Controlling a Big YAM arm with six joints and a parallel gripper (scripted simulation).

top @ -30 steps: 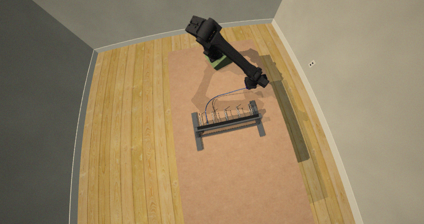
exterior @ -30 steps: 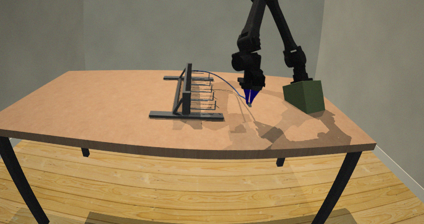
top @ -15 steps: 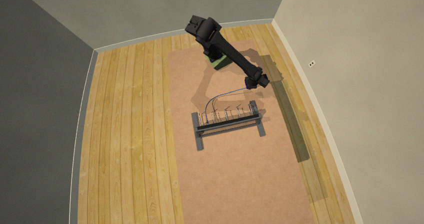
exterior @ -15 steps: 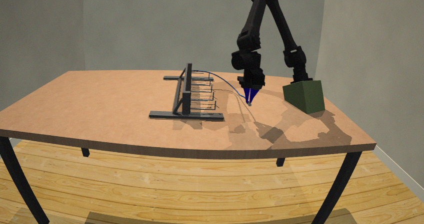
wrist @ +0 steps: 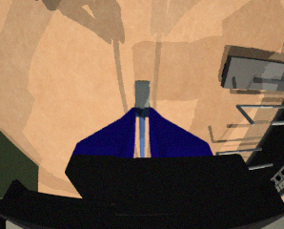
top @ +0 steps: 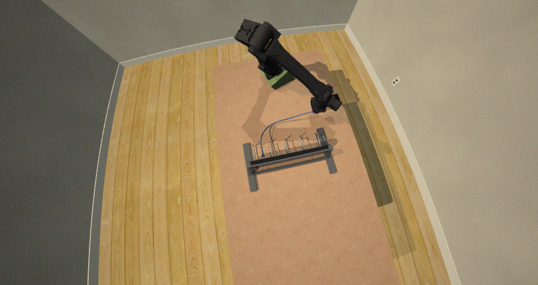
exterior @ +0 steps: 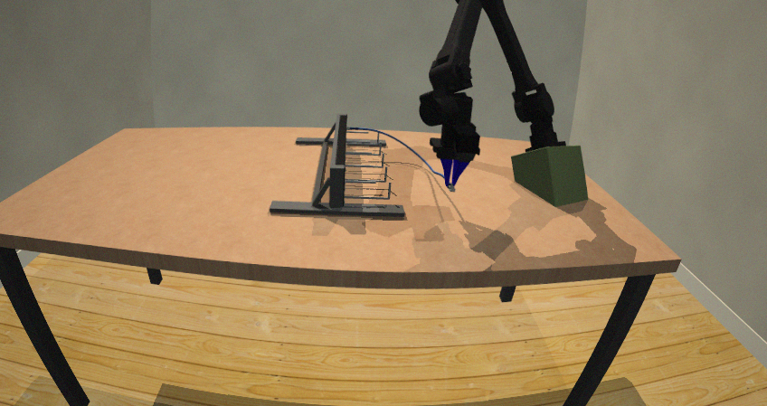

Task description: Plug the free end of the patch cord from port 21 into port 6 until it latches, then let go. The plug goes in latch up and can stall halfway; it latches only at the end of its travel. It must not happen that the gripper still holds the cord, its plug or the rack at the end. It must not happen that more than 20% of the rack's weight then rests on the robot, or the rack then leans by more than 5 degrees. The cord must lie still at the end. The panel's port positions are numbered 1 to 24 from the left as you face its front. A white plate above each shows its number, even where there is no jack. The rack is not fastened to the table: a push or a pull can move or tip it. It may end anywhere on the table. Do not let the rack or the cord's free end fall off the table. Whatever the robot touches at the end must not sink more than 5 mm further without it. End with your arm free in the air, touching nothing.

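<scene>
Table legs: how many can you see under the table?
4. Two long black ones at the near corners, left and right; two short stubs further back, left and right. More may be hidden behind the table.

The room is enclosed by plain, unpatterned walls: a dark grey wall [top: 49, 105] on one side, a mid-grey wall [exterior: 279, 47] at the far end, and a paler beige-grey wall [top: 464, 105] on the other side. A white electrical outlet [top: 395, 80] is set low in the pale wall. A light skirting board [top: 211, 42] runs along the base of the walls. The floor [exterior: 333, 343] consists of light, knotted wooden planks laid lengthwise. The counter [exterior: 161, 186] is a long reddish-brown slab with a darker edge, supported on slanted black legs [exterior: 610, 337]. Lighting comes from above and casts several overlapping, sharp-edged shadows on the counter surface.
</scene>
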